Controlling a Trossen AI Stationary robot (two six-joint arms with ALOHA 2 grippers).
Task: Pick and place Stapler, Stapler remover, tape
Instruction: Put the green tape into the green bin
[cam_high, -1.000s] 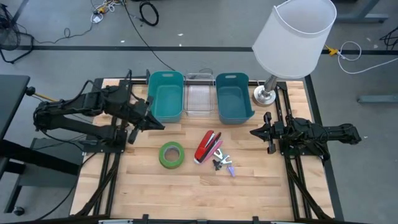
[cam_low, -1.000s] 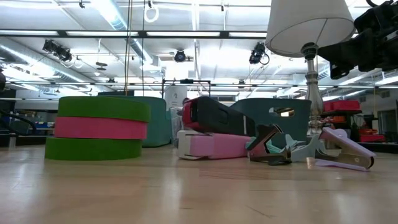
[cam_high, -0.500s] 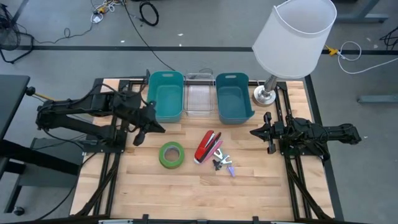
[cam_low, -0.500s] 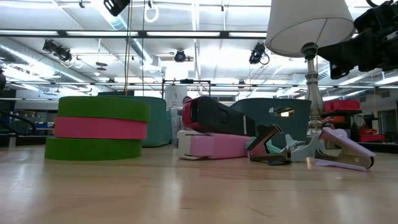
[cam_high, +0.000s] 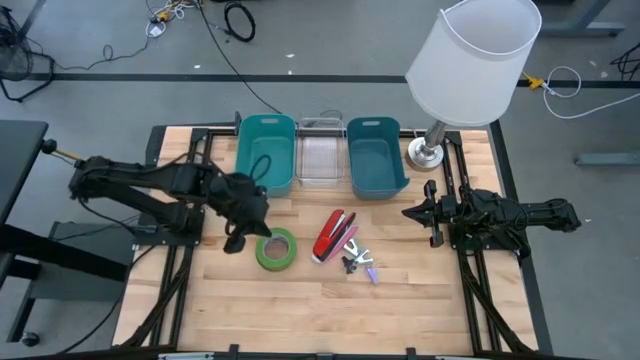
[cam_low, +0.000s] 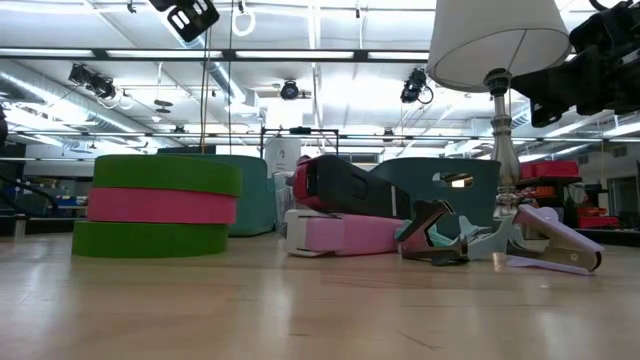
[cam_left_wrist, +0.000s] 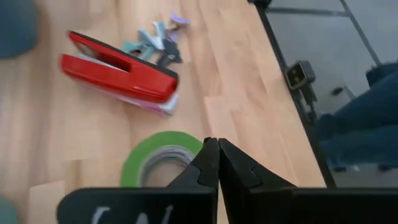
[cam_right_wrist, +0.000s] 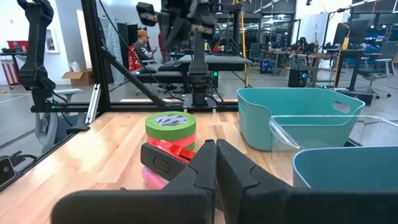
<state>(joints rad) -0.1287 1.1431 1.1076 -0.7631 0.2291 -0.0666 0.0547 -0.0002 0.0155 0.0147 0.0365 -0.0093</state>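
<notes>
Black and clenched shut on nothing, the left gripper now hangs just beside the green tape roll, having come down from higher up near the teal bin, where it was a second ago. The tape lies flat on the wooden table, the red stapler next to it, the staple remover beyond. The right gripper waits closed, unmoved, near the lamp.
</notes>
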